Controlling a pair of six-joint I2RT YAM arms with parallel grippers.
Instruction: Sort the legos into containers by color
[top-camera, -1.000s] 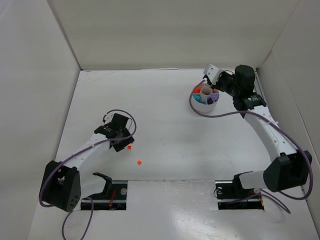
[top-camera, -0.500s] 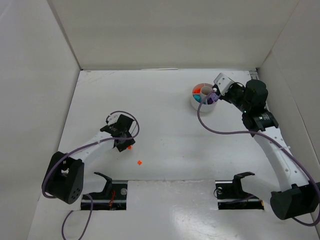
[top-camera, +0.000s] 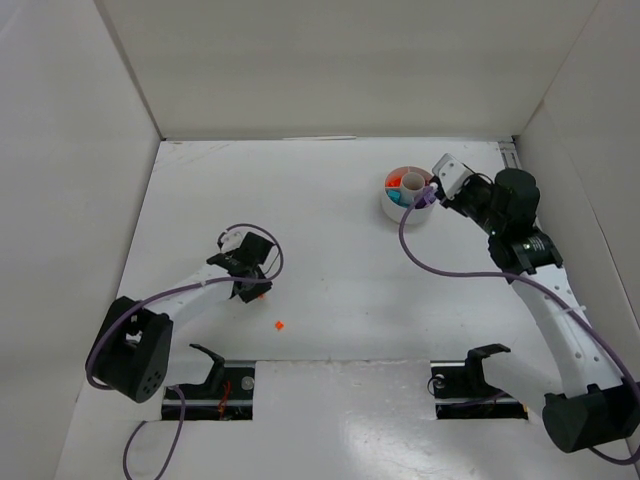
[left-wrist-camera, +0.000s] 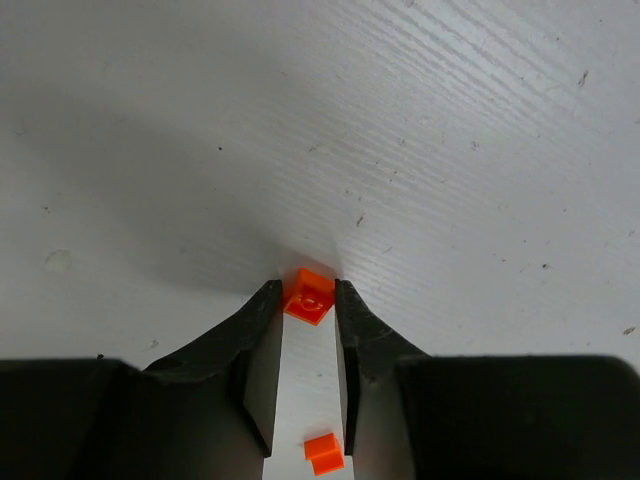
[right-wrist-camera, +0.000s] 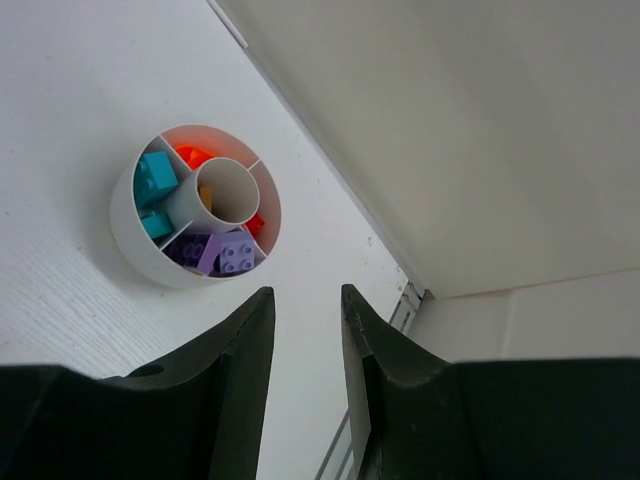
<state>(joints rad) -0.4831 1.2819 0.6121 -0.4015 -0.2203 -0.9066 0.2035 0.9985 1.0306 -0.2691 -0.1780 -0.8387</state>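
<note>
Both arms (top-camera: 185, 291) show white links (top-camera: 560, 312), black joints (top-camera: 125, 365), looping purple cables (top-camera: 440, 262) and black fingers (left-wrist-camera: 255, 360).

Bright, even, diffuse light. On the white counter (left-wrist-camera: 450, 120), a soft grey shadow pools at centre left around the left black pincer (left-wrist-camera: 307, 291), whose near fingers go dark and soft at the bottom edge. The small orange plastic brick (left-wrist-camera: 308, 299) is sharp.

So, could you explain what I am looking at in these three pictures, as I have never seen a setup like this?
These are two robot arms bolted to a table. One picture looks down from above; the other two come from cameras on each wrist. The left pincer is pinching an orange brick on the table, with a second orange brick nearby. The right pincer is open and empty, near a white dish holding teal, purple and orange bricks in separate wedges.
</note>
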